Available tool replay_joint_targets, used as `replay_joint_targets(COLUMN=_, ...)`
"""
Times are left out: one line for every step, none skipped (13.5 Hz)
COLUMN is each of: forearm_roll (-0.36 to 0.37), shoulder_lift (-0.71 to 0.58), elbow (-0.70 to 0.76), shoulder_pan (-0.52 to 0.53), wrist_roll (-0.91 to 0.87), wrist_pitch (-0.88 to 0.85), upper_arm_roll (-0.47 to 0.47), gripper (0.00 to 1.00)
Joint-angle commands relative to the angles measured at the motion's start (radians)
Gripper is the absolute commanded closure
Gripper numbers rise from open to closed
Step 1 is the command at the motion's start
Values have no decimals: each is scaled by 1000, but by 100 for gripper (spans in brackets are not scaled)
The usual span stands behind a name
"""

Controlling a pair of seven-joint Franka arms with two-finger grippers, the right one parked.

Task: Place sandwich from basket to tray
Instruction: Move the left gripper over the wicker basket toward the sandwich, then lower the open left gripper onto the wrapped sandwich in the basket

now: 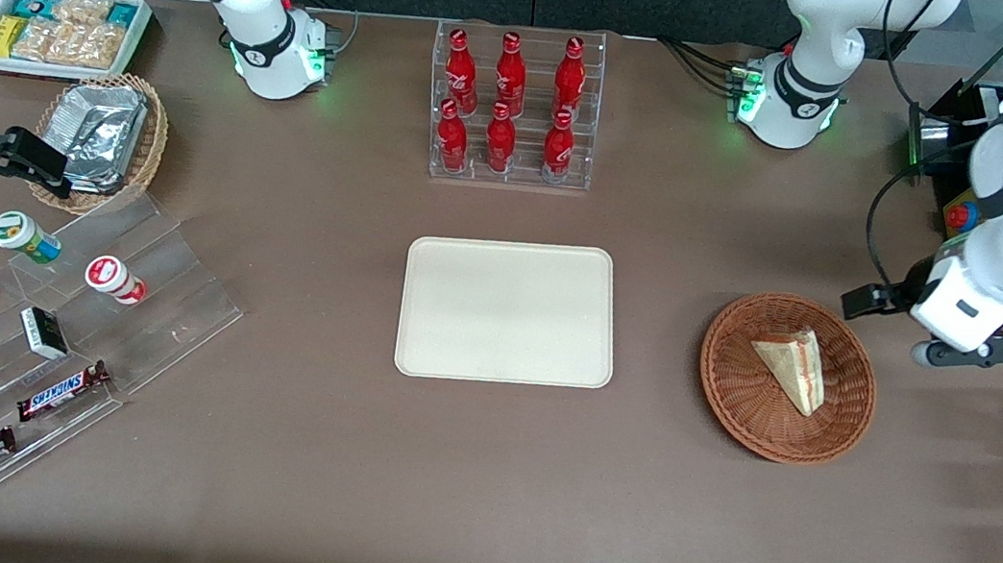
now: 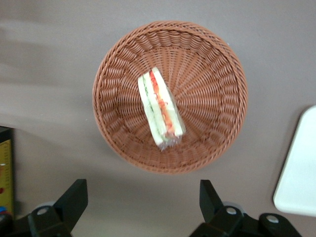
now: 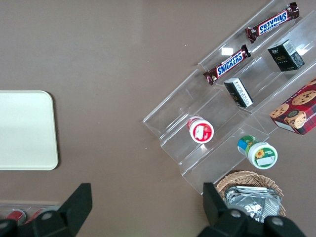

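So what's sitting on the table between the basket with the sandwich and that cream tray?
Nothing: in the front view, only bare brown tabletop separates the basket holding the sandwich from the tray. The open gripper hovers above the basket's edge.

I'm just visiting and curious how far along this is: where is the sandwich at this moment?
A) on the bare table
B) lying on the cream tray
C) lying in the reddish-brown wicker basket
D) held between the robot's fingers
C. The sandwich lies inside the basket, the tray holds nothing, and the gripper hangs open above the table beside the basket, holding nothing.
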Motion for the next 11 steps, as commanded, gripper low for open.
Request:
replay_joint_targets(forearm_roll=13, shoulder_lift=-13, elbow=-78, shoulder_pan=-22, wrist_roll=-196, wrist_pitch=129, upper_arm_roll=3, gripper=0)
replay_joint_targets(forearm_roll=13, shoulder_lift=-7, elbow=-100, shoulder_pan=-31, wrist_roll=-267, wrist_pitch=182, upper_arm_roll=3, gripper=0)
replay_joint_targets(forearm_roll=14, shoulder_lift=-1, elbow=-120, shoulder_pan=-34, wrist_roll=-301, wrist_pitch=224, upper_arm_roll=1, gripper=0)
replay_joint_targets(forearm_roll=14, shoulder_lift=1, elbow=-135, shoulder_pan=-38, wrist_roll=-314, wrist_pitch=245, upper_arm_roll=0, gripper=0)
replay_joint_targets(forearm_roll=16, shoulder_lift=5, elbow=-148, shoulder_pan=-38, wrist_roll=-316, wrist_pitch=259, upper_arm_roll=0, gripper=0)
replay_joint_targets(forearm_roll=16, shoulder_lift=14, elbow=-158, shoulder_pan=-38, wrist_roll=-316, wrist_pitch=276, upper_arm_roll=0, gripper=0)
replay_joint_targets(forearm_roll=16, shoulder_lift=24, elbow=-174, shoulder_pan=-38, wrist_roll=-317, wrist_pitch=304, upper_arm_roll=0, gripper=0)
replay_joint_targets(forearm_roll=16, shoulder_lift=34, elbow=-186, shoulder_pan=-38, wrist_roll=-319, wrist_pitch=327, upper_arm_roll=0, gripper=0)
replay_joint_targets(forearm_roll=16, shoulder_lift=45, elbow=-189, shoulder_pan=-38, wrist_roll=-325, wrist_pitch=330, upper_arm_roll=0, gripper=0)
replay_joint_targets(forearm_roll=17, shoulder_lift=54, elbow=-191, shoulder_pan=-38, wrist_roll=-334, wrist_pitch=332, upper_arm_roll=0, gripper=0)
replay_joint_targets(forearm_roll=32, shoulder_lift=62, elbow=-198, shoulder_pan=-38, wrist_roll=-342, wrist_pitch=341, upper_arm_roll=0, gripper=0)
